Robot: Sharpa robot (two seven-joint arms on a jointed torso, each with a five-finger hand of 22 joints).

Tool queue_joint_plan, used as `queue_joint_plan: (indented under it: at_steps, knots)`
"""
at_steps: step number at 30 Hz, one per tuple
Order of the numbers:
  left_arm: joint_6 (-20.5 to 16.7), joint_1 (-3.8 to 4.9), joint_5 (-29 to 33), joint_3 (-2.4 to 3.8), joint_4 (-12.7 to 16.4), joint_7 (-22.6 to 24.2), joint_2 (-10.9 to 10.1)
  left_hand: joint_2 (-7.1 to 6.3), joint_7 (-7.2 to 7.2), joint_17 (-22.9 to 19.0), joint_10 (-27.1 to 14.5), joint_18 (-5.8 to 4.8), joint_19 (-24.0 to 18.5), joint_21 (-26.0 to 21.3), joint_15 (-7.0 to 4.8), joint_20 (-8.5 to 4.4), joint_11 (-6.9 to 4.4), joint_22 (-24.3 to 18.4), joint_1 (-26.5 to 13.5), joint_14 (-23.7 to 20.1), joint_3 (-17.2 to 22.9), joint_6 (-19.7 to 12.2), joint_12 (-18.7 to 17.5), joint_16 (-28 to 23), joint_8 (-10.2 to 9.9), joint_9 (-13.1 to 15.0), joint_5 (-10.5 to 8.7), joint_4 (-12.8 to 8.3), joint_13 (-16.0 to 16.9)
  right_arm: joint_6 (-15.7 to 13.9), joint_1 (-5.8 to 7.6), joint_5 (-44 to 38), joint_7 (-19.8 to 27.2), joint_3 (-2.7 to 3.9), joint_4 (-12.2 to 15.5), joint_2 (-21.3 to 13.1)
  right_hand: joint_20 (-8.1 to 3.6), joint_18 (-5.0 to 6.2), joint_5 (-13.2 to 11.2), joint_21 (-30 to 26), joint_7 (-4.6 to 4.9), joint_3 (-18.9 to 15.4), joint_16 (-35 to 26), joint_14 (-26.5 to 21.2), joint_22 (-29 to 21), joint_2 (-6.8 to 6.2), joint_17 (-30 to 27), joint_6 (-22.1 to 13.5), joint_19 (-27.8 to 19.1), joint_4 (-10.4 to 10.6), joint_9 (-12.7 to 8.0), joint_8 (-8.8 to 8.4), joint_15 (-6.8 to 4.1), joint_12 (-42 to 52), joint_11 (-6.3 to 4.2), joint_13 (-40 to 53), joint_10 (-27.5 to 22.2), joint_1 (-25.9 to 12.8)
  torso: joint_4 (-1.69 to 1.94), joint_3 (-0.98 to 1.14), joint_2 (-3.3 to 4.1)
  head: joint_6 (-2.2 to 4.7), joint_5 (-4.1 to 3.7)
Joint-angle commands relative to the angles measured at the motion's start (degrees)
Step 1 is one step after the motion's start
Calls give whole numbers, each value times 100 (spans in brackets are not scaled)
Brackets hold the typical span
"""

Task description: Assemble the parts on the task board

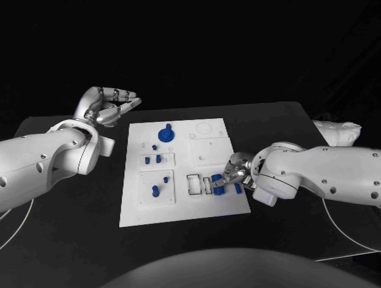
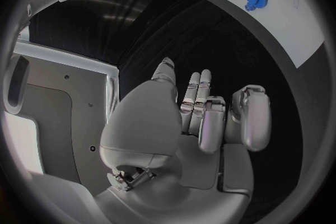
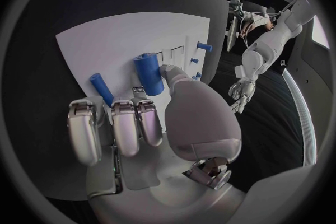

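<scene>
Right wrist view: right hand point(image 3: 150, 123) pinches a blue peg point(image 3: 148, 74) over the task board point(image 3: 119, 45). Peg looks light, stiff, slick; grip mid-shaft. Left hand point(image 1: 111, 105) loosely curled, holds nothing.

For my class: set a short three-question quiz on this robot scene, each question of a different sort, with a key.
1. True or false: the left hand rests on the task board.
2. Which hand is at the blue cylinder near the board's right edge? A) left B) right C) neither
3. Fill in: the blue gear sits at the board's ____ end, seen from the robot.

Key
1. False: it hovers off the board's far left corner, holding nothing.
2. B: the right hand has its fingers against the cylinder.
3. far
</scene>
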Motion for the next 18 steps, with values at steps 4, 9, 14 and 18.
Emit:
queue_joint_plan:
  at_steps: [4, 9, 14, 18]
  knots:
    - [67, 4, 8, 4, 3, 31, 9, 33, 2, 1510, -22, 67, 84, -16, 16, 21, 6, 1248, -5, 605, -17, 26, -20, 15, -30, -5, -5, 6, -6, -222, 75, 849, 150, -35, 115, -140, -13, -39, -68, 25, -242, 924, 23, 607, 1510, -85, 1507, 332, 610, -894, -6, -26, -16, 16, -48, 1510, 599, -18, -1, -2, -4, -5, 0]
    - [72, 4, 8, 4, 2, 31, 13, 33, 2, 1510, -22, 67, 84, -16, 16, 21, 6, 1248, -5, 605, -17, 26, -20, 15, -30, -5, -5, 6, -6, -236, 143, 995, 237, -33, 155, -177, -16, -39, -91, 25, -246, 934, 23, 607, 1510, -98, 1507, 357, 610, -912, -9, -38, -20, 16, -54, 1510, 599, -23, 2, -2, -3, -2, 1]
    - [75, 4, 8, 4, 3, 34, 15, 33, 2, 1510, -22, 67, 84, -16, 16, 21, 6, 1248, -5, 605, -17, 26, -20, 15, -30, -5, -5, 6, -6, -220, 165, 1105, 331, -31, 177, -164, -19, -39, -112, 25, -247, 937, 23, 607, 1510, -112, 1507, 365, 610, -923, -14, -54, -23, 16, -56, 1510, 599, -31, 0, 4, -3, 8, 19]
    - [73, 4, 8, 4, 2, 32, 11, 33, 2, 1510, -22, 67, 84, -16, 16, 21, 6, 1248, -5, 605, -17, 26, -20, 15, -30, -5, -5, 6, -6, -192, 172, 1209, 407, -28, 176, -122, -20, -39, -124, 25, -246, 939, 23, 607, 1510, -116, 1507, 368, 610, -927, -17, -63, -24, 16, -56, 1510, 599, -37, 4, -1, -4, 12, 18]
